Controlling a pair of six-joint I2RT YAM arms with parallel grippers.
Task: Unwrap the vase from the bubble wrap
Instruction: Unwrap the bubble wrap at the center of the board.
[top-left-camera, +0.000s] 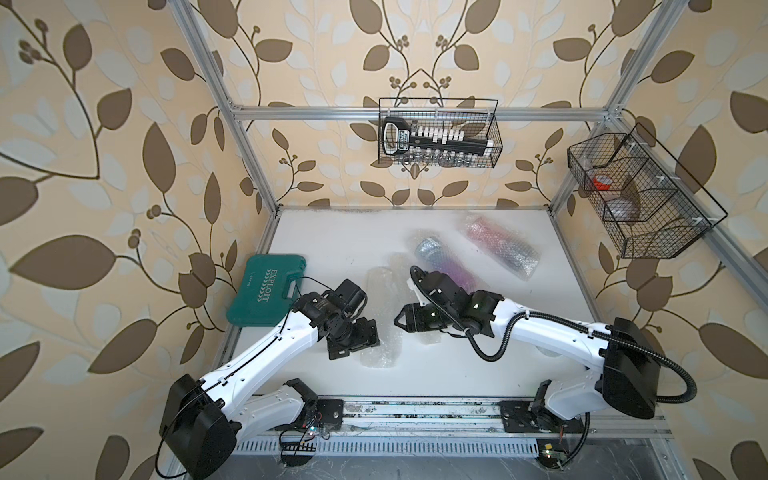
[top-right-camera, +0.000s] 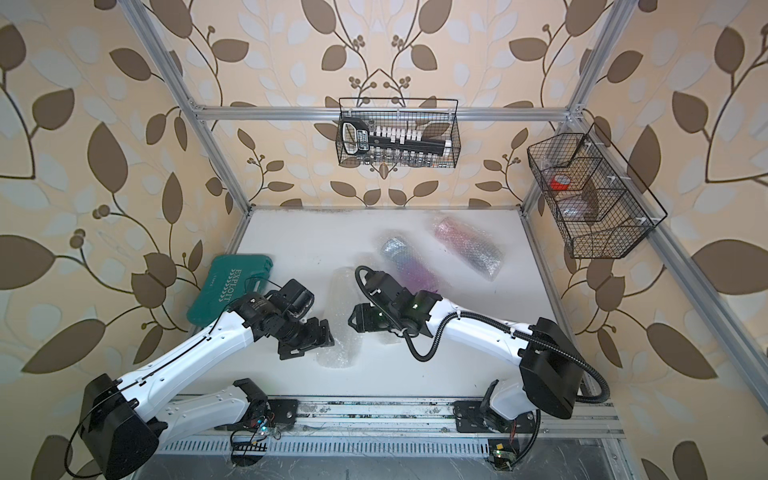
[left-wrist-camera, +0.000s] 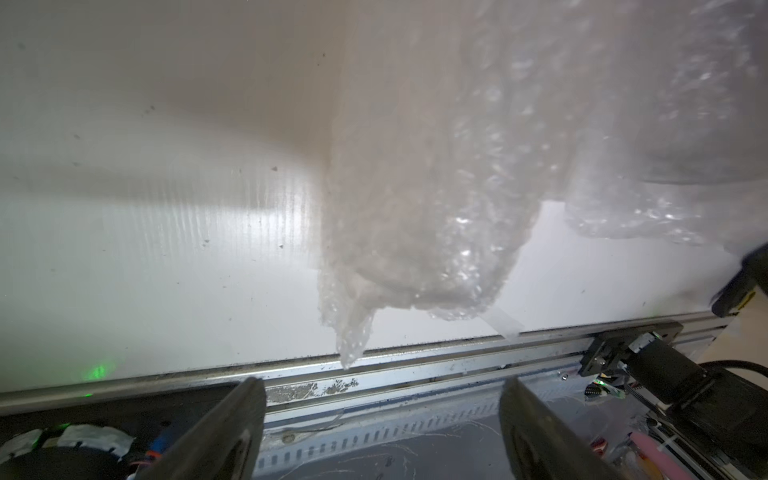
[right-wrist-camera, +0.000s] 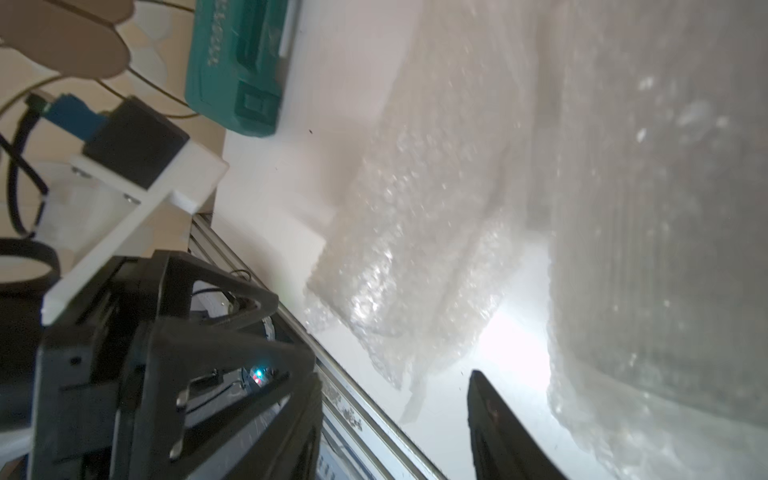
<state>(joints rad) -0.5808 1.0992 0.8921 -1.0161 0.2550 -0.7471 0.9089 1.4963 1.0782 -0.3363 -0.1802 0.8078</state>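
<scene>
A whitish bubble wrap bundle (top-left-camera: 379, 316) (top-right-camera: 337, 320) lies lengthways on the white table (top-left-camera: 332, 249) between my two grippers; what it holds cannot be told. My left gripper (top-left-camera: 357, 345) (left-wrist-camera: 382, 415) is just left of it, open and empty, the wrap (left-wrist-camera: 415, 208) hanging beyond its fingertips. My right gripper (top-left-camera: 399, 324) (right-wrist-camera: 395, 415) is open and empty on the bundle's right, near the wrap (right-wrist-camera: 395, 249). A second crinkled sheet (right-wrist-camera: 644, 249) lies under my right arm. Behind, a purple vase (top-left-camera: 446, 262) and a pink vase (top-left-camera: 498, 245) lie wrapped.
A green tool case (top-left-camera: 266, 291) lies at the table's left edge, behind my left arm. Wire baskets hang on the back wall (top-left-camera: 438, 133) and the right wall (top-left-camera: 636, 195). A metal rail (top-left-camera: 415, 409) runs along the table's front edge.
</scene>
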